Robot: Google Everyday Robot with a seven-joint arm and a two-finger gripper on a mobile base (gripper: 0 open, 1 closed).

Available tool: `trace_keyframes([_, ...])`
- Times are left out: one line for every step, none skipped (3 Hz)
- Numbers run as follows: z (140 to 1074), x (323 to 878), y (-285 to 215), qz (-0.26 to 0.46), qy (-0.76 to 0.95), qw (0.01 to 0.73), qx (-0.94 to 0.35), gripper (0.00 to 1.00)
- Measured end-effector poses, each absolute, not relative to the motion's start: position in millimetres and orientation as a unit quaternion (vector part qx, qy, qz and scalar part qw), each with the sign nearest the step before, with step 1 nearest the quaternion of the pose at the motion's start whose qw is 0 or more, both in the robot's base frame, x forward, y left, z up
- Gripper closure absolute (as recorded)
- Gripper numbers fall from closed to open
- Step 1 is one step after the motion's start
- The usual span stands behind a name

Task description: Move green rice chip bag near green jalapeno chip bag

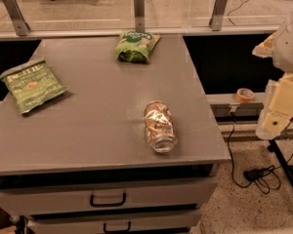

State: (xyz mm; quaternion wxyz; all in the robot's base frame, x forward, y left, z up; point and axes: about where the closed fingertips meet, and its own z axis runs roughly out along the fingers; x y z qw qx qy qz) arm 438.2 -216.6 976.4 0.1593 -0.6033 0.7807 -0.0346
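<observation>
Since the rice chip bag (136,46) sits at the tabletop's (102,135) far edge, well apart from the jalapeno chip bag (31,85) on the left, I'd call the move unstarted. Tool (279,106) hangs off to the right, beside the tabletop; it's open and empty.

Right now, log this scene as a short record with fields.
surface: grey cabinet top, drawers below
green rice chip bag: far edge, middle of the top
green jalapeno chip bag: left edge, lying flat, well apart from the rice bag
crumpled can: on its side, near right part of the top
tape roll: right of the cabinet, off the top
end effector: right of the cabinet, touching neither bag
task state: bags not yet near each other
</observation>
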Motion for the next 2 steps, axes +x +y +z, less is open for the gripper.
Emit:
trace_keyframes([976.4, 438.2, -216.6, -0.035, 0.781, 0.159, -0.603, 0.0])
trace_keyframes([975.3, 443.5, -211.2, -0.028, 0.771, 0.169, -0.613, 0.0])
